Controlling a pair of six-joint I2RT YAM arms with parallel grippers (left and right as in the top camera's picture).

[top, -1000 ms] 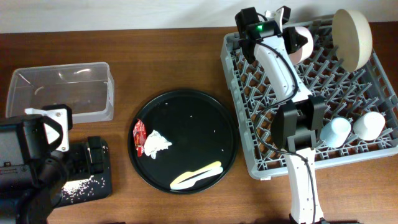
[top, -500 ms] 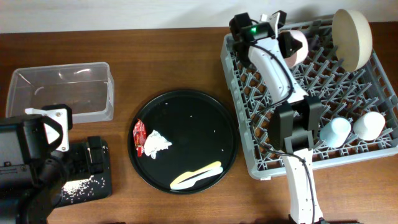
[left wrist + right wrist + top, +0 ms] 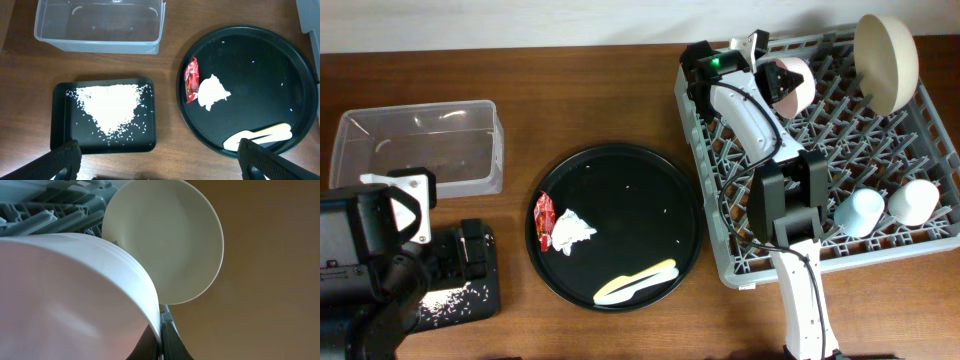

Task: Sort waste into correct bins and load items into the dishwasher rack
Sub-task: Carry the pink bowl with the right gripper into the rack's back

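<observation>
Left wrist view only: rice grains (image 3: 107, 107) were heaped in the flat black tray (image 3: 60, 120); overhead, the left arm hid most of that tray.
Right wrist view only: the pink bowl (image 3: 65, 295) had its rim pinched by the fingers, with the cream dish (image 3: 165, 240) behind it.
Right gripper (image 3: 782, 82): clamped on the pink bowl, arm reaching over the dishwasher rack (image 3: 712, 240) to its far edge.
Left gripper (image 3: 159, 147): jaws spread wide, empty, well left of the rack, pointing down.
In rack: one cream dish on edge, one light blue cup (image 3: 860, 211), one white cup (image 3: 913, 200).
Round black tray (image 3: 640, 180), just left of rack: one red wrapper (image 3: 191, 80), one napkin (image 3: 212, 92), two utensils (image 3: 260, 136).
Clear tub (image 3: 100, 42): one, well left of rack.
</observation>
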